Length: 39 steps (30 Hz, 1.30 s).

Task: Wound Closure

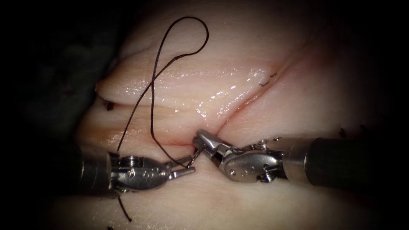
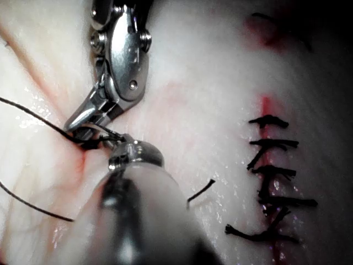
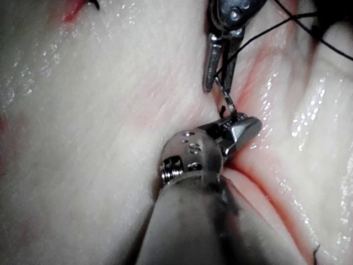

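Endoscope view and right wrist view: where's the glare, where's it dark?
Endoscope view: dark all round the edges, glare streaks on the pale wet tissue. Right wrist view: bright glints on the right arm's steel tool, shut on the thin curved steel needle, which shows outside the tissue; the left arm's steel tool, fingers open, holds nothing.

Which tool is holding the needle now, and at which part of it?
The right tool grips the needle at one end. The left tool, jaws open, straddles the other end without gripping. Thread trails over the tissue.
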Available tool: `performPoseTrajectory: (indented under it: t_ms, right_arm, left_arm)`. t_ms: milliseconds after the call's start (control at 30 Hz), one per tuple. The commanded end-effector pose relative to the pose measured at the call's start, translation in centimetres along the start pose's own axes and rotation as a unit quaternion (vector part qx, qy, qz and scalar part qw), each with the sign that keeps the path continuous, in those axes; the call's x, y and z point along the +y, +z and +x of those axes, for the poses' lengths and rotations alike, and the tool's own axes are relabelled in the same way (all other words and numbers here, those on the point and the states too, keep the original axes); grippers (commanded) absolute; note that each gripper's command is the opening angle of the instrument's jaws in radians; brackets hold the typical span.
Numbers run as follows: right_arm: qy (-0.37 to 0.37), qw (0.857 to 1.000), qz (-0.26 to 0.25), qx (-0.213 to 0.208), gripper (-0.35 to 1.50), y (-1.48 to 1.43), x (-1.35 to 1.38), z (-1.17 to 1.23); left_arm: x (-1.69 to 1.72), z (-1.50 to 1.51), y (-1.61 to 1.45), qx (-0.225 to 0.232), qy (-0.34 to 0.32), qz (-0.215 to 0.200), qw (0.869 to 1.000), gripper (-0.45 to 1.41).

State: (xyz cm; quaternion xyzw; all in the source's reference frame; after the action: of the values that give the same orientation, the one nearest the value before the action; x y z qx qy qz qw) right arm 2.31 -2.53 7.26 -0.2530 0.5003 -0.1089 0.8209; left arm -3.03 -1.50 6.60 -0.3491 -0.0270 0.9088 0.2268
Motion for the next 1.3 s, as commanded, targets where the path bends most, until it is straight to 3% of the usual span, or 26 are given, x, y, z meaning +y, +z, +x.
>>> performPoseTrajectory:
  t_ms: [33, 400, 833, 1033, 1300]
  right_arm:
    - [0.008, 1.0, 0.005, 0.001, -0.35, 0.07, -0.1, -0.01]
    - [0.037, 0.999, 0.027, 0.001, -0.35, 0.1, -0.25, -0.08]
    - [0.044, 0.999, -0.015, 0.003, -0.35, 0.02, 0.43, 0.14]
    - [0.046, 0.999, -0.027, 0.006, -0.35, 0.01, 0.52, 0.09]
    - [0.075, 0.996, -0.049, 0.02, -0.35, -0.01, 0.72, 0.09]
  left_arm:
    - [0.05, -0.02, 0.07, 0.0, 0.0, -0.001, 1.0, 0.12]
    - [0.05, -0.03, 0.05, 0.0, 0.0, -0.002, 1.0, 0.12]
    - [0.08, 0.17, -0.15, 0.007, -0.015, -0.005, 1.0, 0.12]
    - [0.09, 0.3, -0.3, 0.018, -0.022, -0.005, 1.0, 0.22]
    - [0.12, 0.36, -0.27, 0.016, -0.022, -0.002, 1.0, 0.26]
